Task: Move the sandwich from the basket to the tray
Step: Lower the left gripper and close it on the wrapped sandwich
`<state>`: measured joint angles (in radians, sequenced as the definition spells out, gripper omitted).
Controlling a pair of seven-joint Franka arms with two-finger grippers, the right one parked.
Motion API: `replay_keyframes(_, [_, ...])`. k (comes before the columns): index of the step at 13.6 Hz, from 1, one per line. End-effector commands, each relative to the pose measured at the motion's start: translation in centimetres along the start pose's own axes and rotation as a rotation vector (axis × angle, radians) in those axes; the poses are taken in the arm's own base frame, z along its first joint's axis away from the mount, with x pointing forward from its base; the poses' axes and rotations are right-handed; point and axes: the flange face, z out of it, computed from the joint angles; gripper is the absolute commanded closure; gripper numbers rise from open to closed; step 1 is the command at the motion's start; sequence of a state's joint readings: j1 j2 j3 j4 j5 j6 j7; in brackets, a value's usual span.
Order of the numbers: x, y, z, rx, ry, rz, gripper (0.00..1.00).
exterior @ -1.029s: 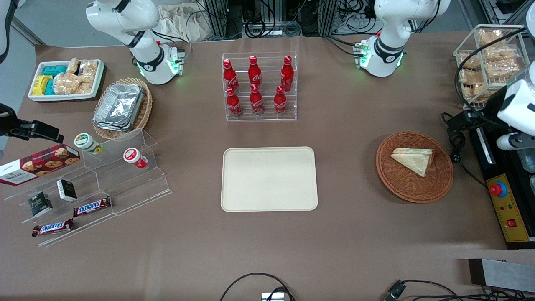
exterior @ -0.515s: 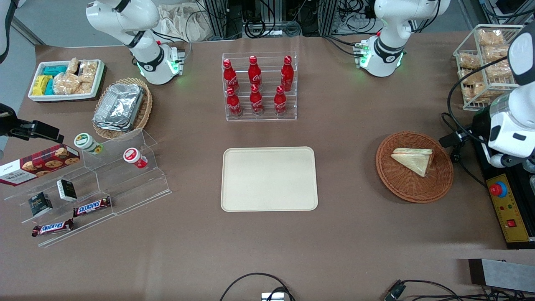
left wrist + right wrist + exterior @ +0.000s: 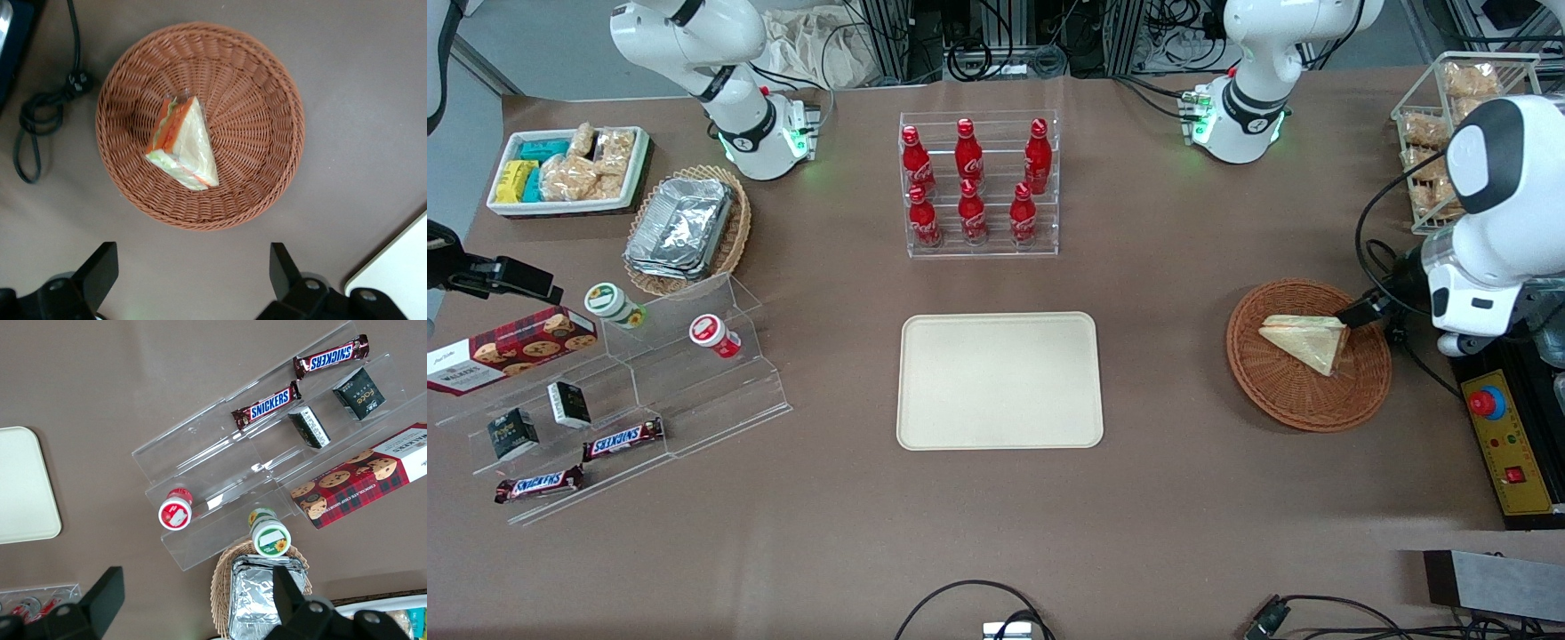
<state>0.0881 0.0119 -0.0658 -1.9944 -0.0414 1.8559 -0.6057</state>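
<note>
**Gripper above basket, sandwich not held**

The gripper (image 3: 193,270) hangs above the table with its fingers (image 3: 99,270) spread wide and nothing between them. In the front view it shows as a dark tip (image 3: 1362,313) over the basket's rim at about 2 o'clock from the basket's centre, just beside the sandwich's corner; contact cannot be judged.

The sandwich (image 3: 1305,339) lies in the basket (image 3: 1280,391), near its middle and slightly toward 12 o'clock. In the wrist view the wedge (image 3: 181,145) lies flat with its orange and green cut edge turned toward a coiled black cable (image 3: 41,115) on the table just outside the basket (image 3: 260,113).

The tray (image 3: 1000,380) lies flat at 9 o'clock from the basket, well apart from it, with nothing on it. A corner of it (image 3: 400,273) shows in the wrist view. A clear rack of red bottles (image 3: 971,182) stands at 12 o'clock from the tray, farther from the front camera.
</note>
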Motion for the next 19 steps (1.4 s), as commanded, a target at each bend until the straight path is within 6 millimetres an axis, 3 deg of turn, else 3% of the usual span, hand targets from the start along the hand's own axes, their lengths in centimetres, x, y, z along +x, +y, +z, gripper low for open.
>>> replay_keyframes(1, [-0.6,-1.5,0.9,-0.034,0.020,-0.081,0.00])
replay_keyframes(4, [0.4,-3.9,3.6,-0.076,0.037,-0.144,0.00])
replay_keyframes(7, [1.4,-5.4,4.8,-0.124,0.031,-0.206,0.00])
replay_keyframes(12, [2.0,-5.5,6.6,-0.157,0.072,-0.255,0.00])
replay_keyframes(16, [2.3,-5.5,10.4,-0.158,0.069,-0.351,0.00])
replay_keyframes(19, [2.1,-5.8,12.2,-0.154,0.068,-0.364,0.00])
